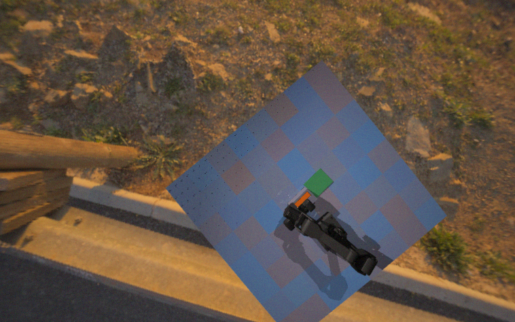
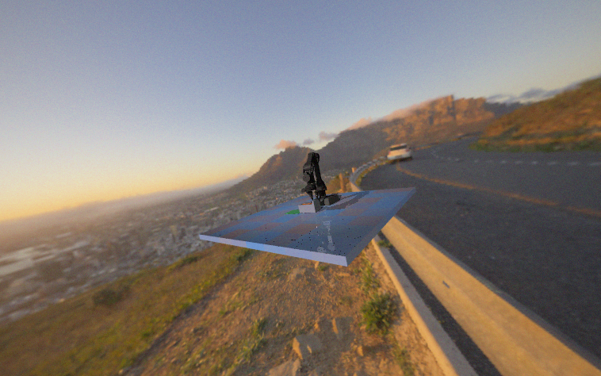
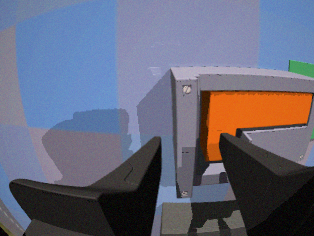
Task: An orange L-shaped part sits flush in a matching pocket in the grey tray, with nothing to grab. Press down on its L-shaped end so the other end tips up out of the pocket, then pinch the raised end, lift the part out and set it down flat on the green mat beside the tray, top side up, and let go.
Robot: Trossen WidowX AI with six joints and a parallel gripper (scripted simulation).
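The orange L-shaped part (image 1: 302, 198) (image 2: 306, 204) (image 3: 260, 107) lies in the pocket of the grey tray (image 2: 306, 209) (image 3: 185, 120). Its L-shaped end is at the left in the wrist view, with a darker side face along its left edge. I see no clearly raised end. My gripper (image 1: 299, 210) (image 3: 190, 141) is partly open and empty, pointing down over the tray's L-end side. In the wrist view the right fingertip overlaps the part's L-shaped end, and the left fingertip appears beyond the tray's end wall. Contact cannot be told.
The green mat (image 1: 318, 182) (image 2: 292, 212) (image 3: 301, 69) lies beside the tray, at the end away from the gripper. The arm reaches in from the lower right in the top view. Screws show at the tray's corners in the wrist view.
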